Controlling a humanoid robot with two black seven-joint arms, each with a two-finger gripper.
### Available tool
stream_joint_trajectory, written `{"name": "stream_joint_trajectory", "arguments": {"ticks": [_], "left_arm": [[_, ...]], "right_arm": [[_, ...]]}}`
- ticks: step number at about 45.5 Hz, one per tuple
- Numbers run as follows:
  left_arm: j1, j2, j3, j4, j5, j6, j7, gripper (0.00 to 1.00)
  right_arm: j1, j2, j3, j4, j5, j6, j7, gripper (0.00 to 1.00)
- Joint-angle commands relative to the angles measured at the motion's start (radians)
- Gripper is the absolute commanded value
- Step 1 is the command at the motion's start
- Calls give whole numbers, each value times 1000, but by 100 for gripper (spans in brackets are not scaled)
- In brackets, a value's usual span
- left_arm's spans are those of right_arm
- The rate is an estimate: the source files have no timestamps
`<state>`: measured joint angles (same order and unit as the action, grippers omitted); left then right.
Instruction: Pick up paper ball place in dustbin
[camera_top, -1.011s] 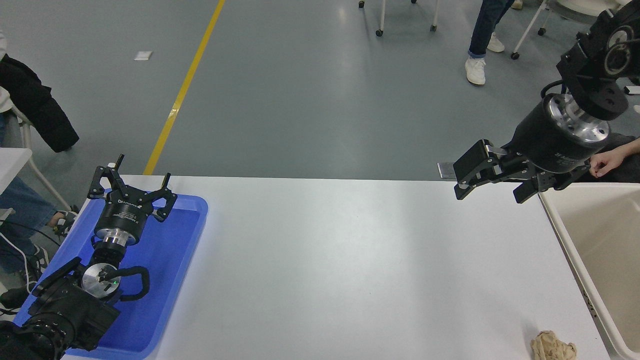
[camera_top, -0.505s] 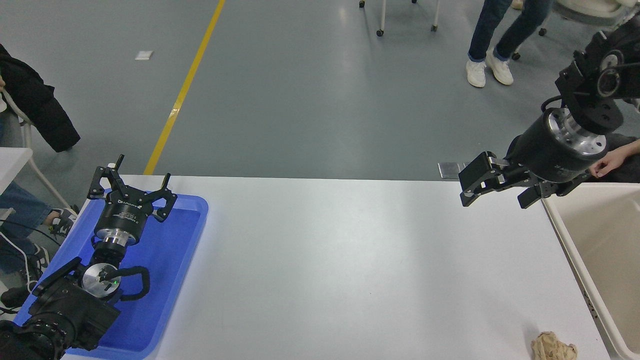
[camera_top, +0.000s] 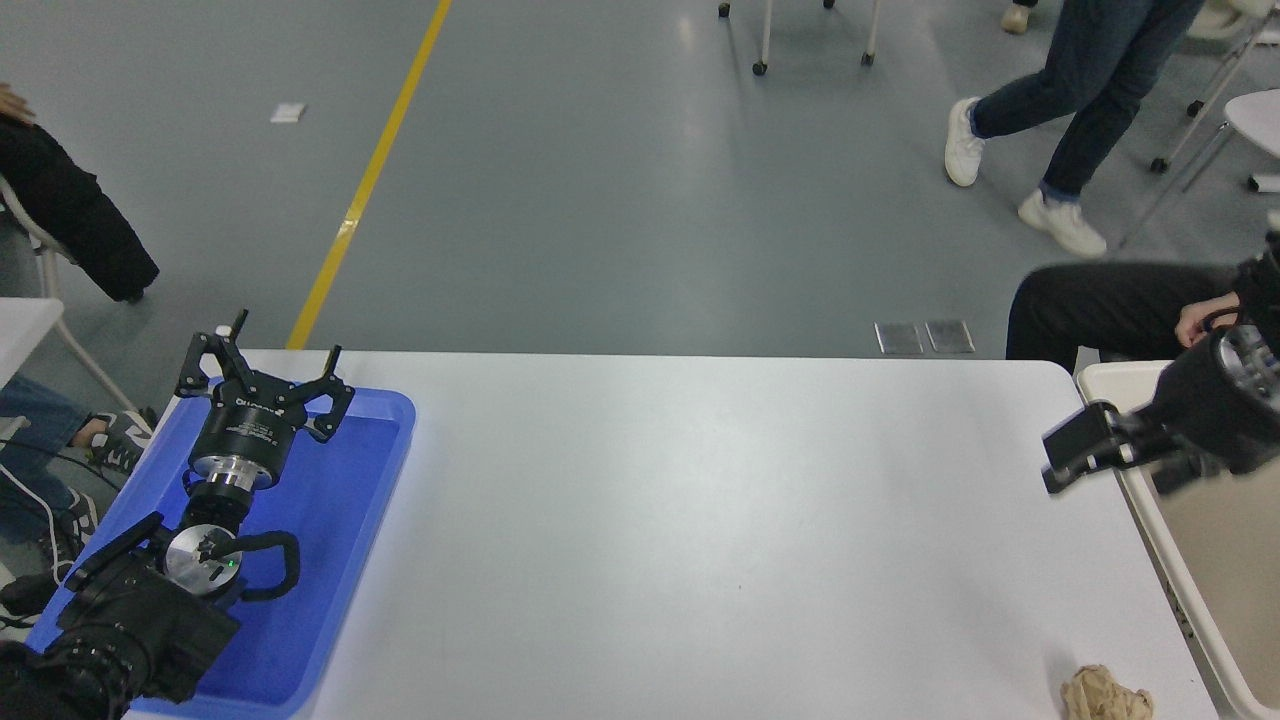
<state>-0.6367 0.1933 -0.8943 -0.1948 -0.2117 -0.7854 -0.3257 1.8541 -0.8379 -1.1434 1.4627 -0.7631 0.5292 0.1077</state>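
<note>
Right hand (camera_top: 1120, 465) hangs above the table's (camera_top: 700, 520) right edge, by the dustbin's (camera_top: 1105, 378) rim, fingers apart, nothing held. Paper ball (camera_top: 1105, 694) lies well nearer the robot than the hand, on the table just beside the dustbin wall. Left hand (camera_top: 262, 385) parked over the blue tray (camera_top: 330, 560), fingers apart. Risk: ball sits close to the table edge and bin wall; a sloppy descent could knock it off, or a finger could catch the rim.

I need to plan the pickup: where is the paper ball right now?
In the head view, the paper ball lies on the white table at its near right corner, close beside the dustbin.
</note>
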Motion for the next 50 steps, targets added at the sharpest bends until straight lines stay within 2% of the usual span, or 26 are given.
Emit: {"name": "stream_joint_trajectory", "arguments": {"ticks": [1,11,33,50], "left_arm": [[0,0,0,0,0,0,0,100],[0,0,0,0,0,0,0,100],[0,0,0,0,0,0,0,100],[0,0,0,0,0,0,0,100]], "right_arm": [[-262,-115,142,-50,-128,-81,1,100],[-453,-121,261,-116,-183,-115,1,100],[-693,-84,355,-199,-188,-235,1,100],[-825,3,436,-288,-186,-301,1,100]]}}
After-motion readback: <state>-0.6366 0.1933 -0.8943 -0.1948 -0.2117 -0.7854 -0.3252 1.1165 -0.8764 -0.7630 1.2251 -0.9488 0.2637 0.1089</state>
